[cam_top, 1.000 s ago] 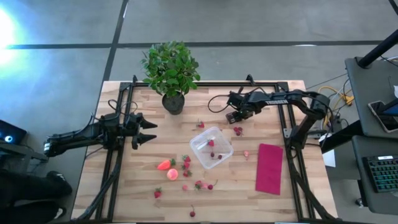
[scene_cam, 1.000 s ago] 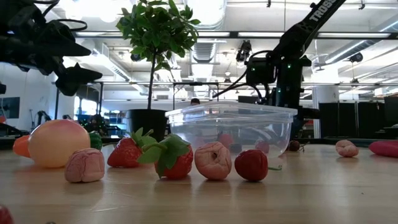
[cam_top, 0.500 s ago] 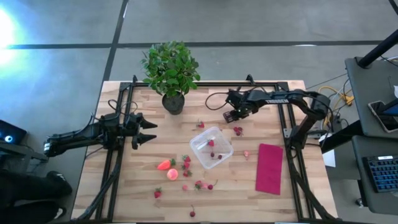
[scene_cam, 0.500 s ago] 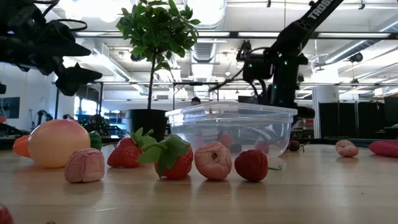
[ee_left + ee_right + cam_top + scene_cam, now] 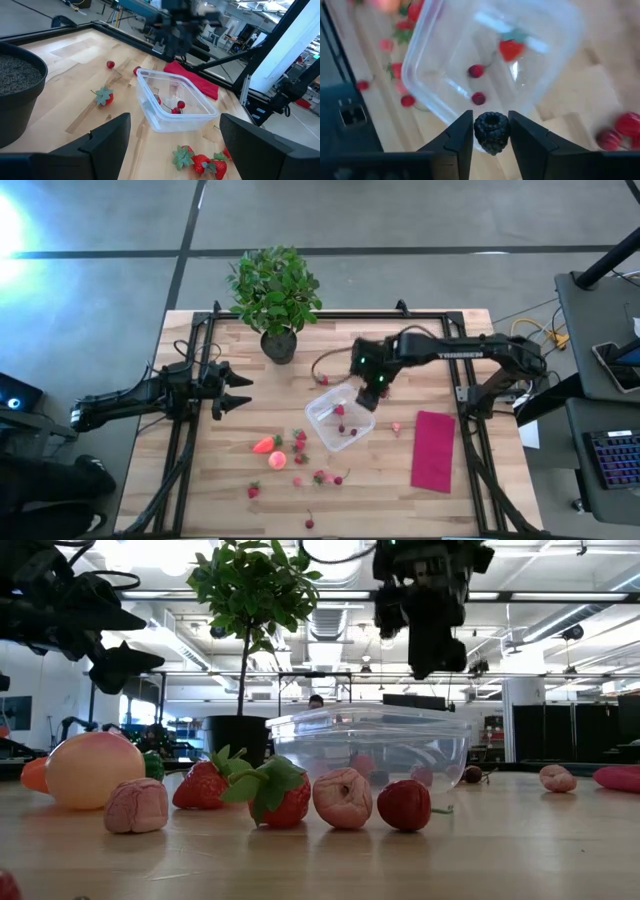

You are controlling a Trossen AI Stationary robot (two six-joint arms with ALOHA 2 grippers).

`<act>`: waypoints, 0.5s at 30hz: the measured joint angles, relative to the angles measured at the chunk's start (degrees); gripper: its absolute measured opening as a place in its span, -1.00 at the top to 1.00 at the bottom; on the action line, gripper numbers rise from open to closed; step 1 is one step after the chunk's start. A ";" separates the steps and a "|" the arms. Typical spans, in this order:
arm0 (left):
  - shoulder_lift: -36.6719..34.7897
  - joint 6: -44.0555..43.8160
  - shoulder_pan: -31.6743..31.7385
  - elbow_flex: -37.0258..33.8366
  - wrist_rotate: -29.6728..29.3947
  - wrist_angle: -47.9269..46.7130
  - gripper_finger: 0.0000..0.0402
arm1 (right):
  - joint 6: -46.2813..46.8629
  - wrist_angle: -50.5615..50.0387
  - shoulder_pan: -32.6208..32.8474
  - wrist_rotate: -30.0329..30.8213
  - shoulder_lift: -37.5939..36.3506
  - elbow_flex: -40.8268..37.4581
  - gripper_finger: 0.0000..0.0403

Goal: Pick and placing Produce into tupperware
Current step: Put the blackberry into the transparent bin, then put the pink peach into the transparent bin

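Observation:
The clear tupperware [image 5: 340, 417] sits mid-table with a small strawberry [image 5: 511, 48] and two cherries [image 5: 476, 70] inside. My right gripper [image 5: 372, 385] hangs above its far right corner, shut on a dark blackberry-like berry [image 5: 491, 131]; in the low view the gripper [image 5: 430, 630] is well above the tupperware's rim [image 5: 370, 718]. An orange-red strawberry [image 5: 265, 445], a round pink-orange fruit [image 5: 277, 461] and several small red berries [image 5: 322, 476] lie on the table near the tupperware. My left gripper [image 5: 235, 390] is open and empty at the table's left. My right gripper pinches the dark berry [image 5: 491, 131] between its two fingers [image 5: 462, 137], one on each side of it. The fingers point down from above. The berry is lifted clear, over the tupperware's edge.
A potted plant [image 5: 275, 295] stands at the far middle. A magenta cloth [image 5: 433, 450] lies flat at the right. Loose berries [image 5: 383, 390] lie right of the tupperware, one more [image 5: 397, 427] by the cloth. Dark frame rails [image 5: 185, 450] run along both sides.
My right gripper has gone toward the table's left and near edges with the dark berry, from beside the loose berries at the far right to above the tupperware's far right corner. It has closed on the berry.

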 joint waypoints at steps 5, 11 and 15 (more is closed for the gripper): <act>0.00 0.02 0.00 0.00 -0.01 -0.01 -0.46 | -0.53 1.73 4.78 4.04 3.65 0.45 0.33; 0.00 0.01 0.00 0.00 -0.01 0.00 -0.46 | 4.31 1.98 6.85 10.64 6.11 1.84 0.10; 0.00 0.02 -0.01 0.00 -0.02 -0.01 -0.46 | 12.31 -3.69 6.89 17.16 4.49 2.51 -0.03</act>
